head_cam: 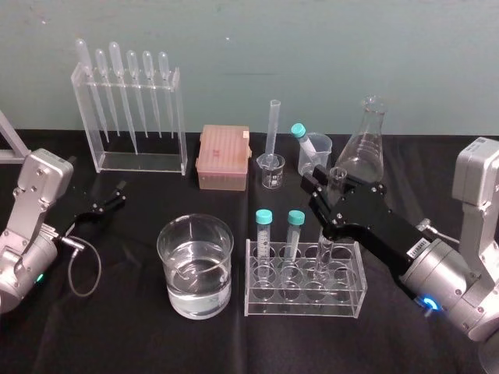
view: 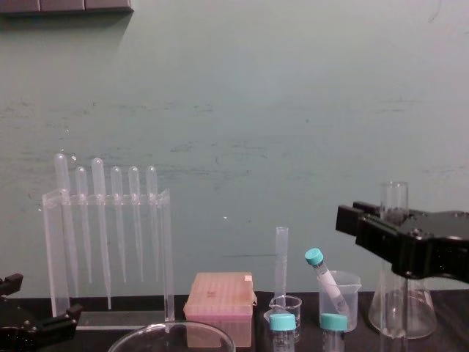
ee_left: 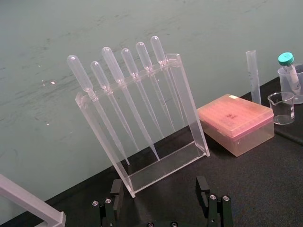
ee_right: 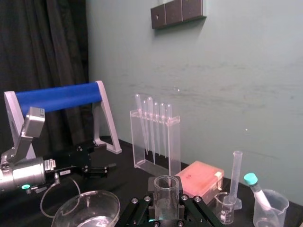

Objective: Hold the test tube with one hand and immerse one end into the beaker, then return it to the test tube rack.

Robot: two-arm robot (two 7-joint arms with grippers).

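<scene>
1. Gripping entry: your black right gripper (head_cam: 337,191) has its jaws closed on the long clear glass test tube (head_cam: 337,176) just beneath the rim. That high hold leaves the lower length free for dipping.
2. Test tube, location: its rounded end is still held over the clear acrylic test tube rack (head_cam: 355,304), right of two teal-capped tubes (head_cam: 264,234). It leans slightly, probably because the gripper steers it from above.
3. Wide clear glass beaker (head_cam: 231,243): part-filled with clear liquid, standing just left of the rack. You would have only a short carry across.
4. Left gripper (head_cam: 109,204): parked low at the table's left, jaws apart and holding nothing, well apart from the beaker so the one-handed work stays unobstructed.
</scene>
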